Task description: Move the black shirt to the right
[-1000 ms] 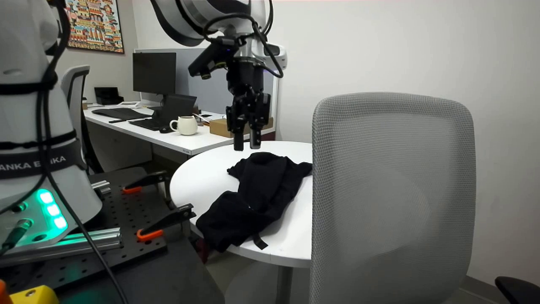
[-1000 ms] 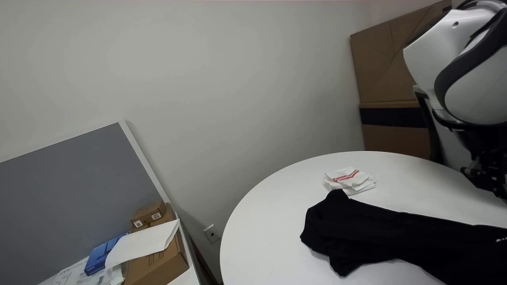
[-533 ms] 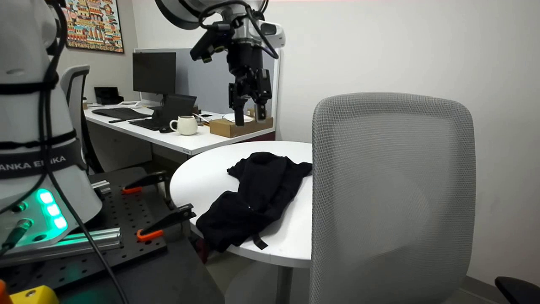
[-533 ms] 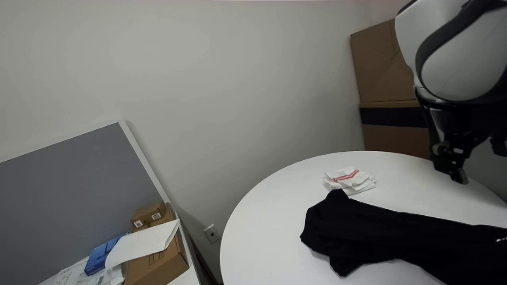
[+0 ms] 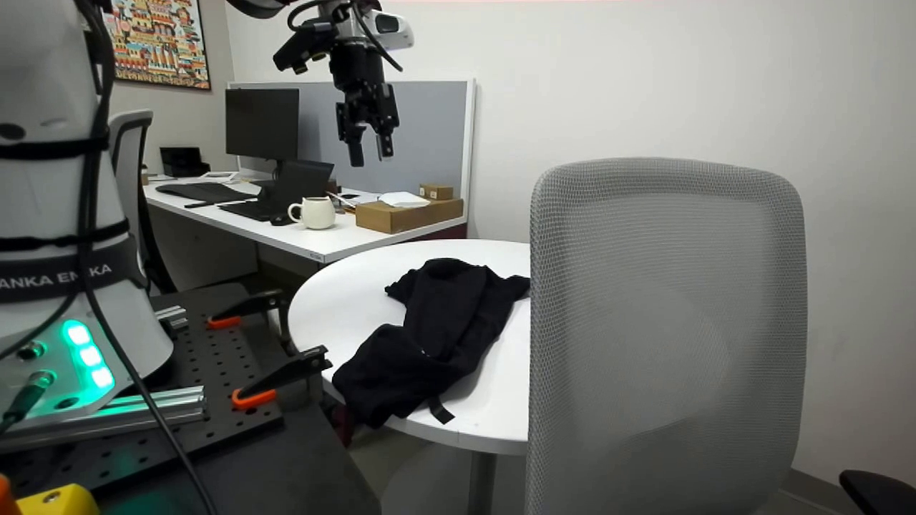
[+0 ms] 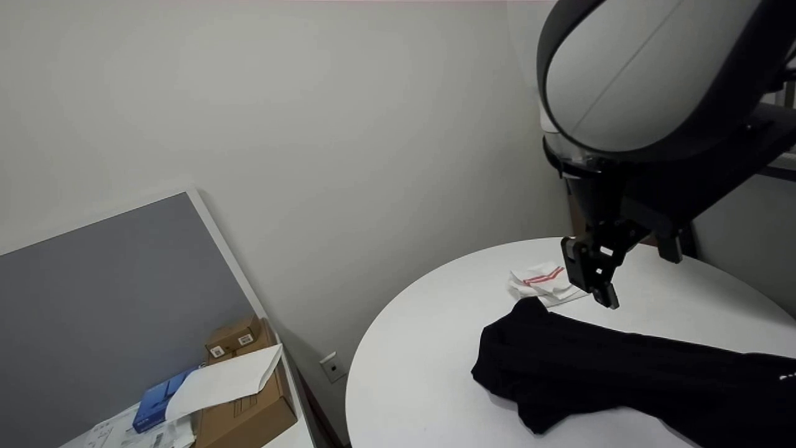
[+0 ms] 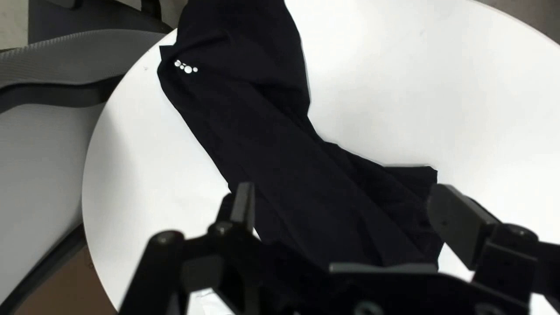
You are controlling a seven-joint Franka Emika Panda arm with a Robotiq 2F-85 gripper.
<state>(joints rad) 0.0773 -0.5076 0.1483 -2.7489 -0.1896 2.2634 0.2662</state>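
Note:
The black shirt lies crumpled and elongated on the round white table (image 5: 329,315). The shirt shows in both exterior views (image 5: 444,322) (image 6: 609,367) and in the wrist view (image 7: 271,131), with a small white print near one end. One end reaches over the table's edge. My gripper (image 5: 371,156) is open and empty, high above the table. In an exterior view the gripper (image 6: 639,277) hangs above and behind the shirt. In the wrist view its spread fingers (image 7: 343,194) frame the shirt below, apart from it.
A folded white cloth with red stripes (image 6: 541,280) lies beside the shirt. A grey mesh chair (image 5: 665,322) stands against the table and hides part of it. A desk with a white mug (image 5: 317,213) and a cardboard box (image 5: 408,218) stands behind. Clamps (image 5: 286,368) sit near the robot base.
My gripper has risen from above the shirt and shifted left in both exterior views. It stays open. The shirt and the cloth have not moved.

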